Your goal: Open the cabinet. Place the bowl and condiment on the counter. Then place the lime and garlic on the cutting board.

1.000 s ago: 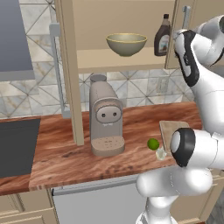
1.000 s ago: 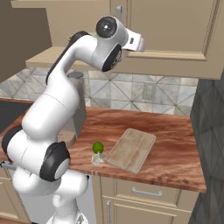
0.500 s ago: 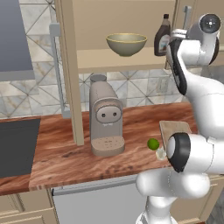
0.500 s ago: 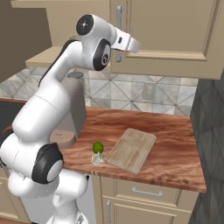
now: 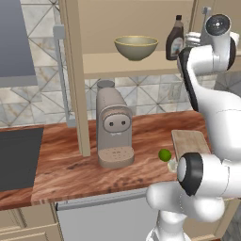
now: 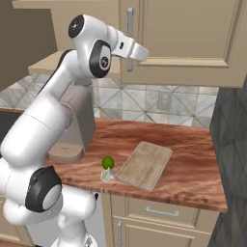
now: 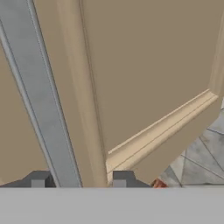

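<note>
The cabinet (image 6: 193,34) has its left door (image 5: 71,70) swung open and its right door partly open. On the shelf inside stand the bowl (image 5: 135,47) and the condiment (image 5: 175,40). My gripper (image 6: 137,50) is at the bottom of the right door's grey handle (image 6: 130,19). In the hand view the gripper (image 7: 81,181) straddles the handle (image 7: 43,109), open: the bar lies near the left fingertip, with a gap to the right one. The lime (image 5: 164,154) and garlic (image 5: 172,164) lie on the counter (image 5: 70,164), just left of the cutting board (image 5: 190,141).
A beige coffee machine (image 5: 113,127) stands on the counter under the open shelf. A dark recessed panel (image 5: 14,160) sits at the counter's left end. Drawers (image 6: 159,212) run below. A dark tall wall (image 6: 234,144) closes the counter's right end.
The arm's upper links have swung up and round while the hand has drawn back slightly, the right door swinging further open with it. The jaws keep the same width. Nothing on the shelf or counter moved.
</note>
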Available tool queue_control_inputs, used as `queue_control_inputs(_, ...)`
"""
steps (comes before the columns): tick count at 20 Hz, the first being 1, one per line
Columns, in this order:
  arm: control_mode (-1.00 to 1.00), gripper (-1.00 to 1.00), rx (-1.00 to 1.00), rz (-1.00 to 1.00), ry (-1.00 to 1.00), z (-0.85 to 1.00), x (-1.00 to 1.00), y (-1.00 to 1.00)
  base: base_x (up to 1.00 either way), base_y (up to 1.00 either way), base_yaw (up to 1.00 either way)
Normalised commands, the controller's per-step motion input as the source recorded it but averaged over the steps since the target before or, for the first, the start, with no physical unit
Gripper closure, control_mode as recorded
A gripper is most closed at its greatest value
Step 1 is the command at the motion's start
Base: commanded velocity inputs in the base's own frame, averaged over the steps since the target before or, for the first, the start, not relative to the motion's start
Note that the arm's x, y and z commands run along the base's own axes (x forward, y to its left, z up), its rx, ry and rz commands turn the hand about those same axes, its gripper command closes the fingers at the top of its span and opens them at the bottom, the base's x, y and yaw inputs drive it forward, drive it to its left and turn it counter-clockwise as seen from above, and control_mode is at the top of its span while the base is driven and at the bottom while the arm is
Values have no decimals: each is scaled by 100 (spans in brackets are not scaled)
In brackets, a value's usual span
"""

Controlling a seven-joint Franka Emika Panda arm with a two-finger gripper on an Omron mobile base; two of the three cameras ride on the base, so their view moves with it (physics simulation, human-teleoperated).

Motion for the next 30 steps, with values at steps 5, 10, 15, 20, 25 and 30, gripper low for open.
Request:
queue_control_inputs(5, -100, 100, 3, -12, 0, -6, -71, -100, 0, 0, 0)
queue_control_inputs(10, -100, 100, 2, -5, 0, -9, -68, -100, 0, 0, 0)
queue_control_inputs(15, -100, 100, 3, -1, 0, -9, -70, -100, 0, 0, 0)
queue_control_inputs(20, -100, 100, 3, 0, 0, -10, -70, -100, 0, 0, 0)
queue_control_inputs(25, -100, 100, 1, 0, 0, -13, -64, -100, 0, 0, 0)
queue_control_inputs(30, -100, 100, 0, 0, 1, -15, -47, -100, 0, 0, 0)
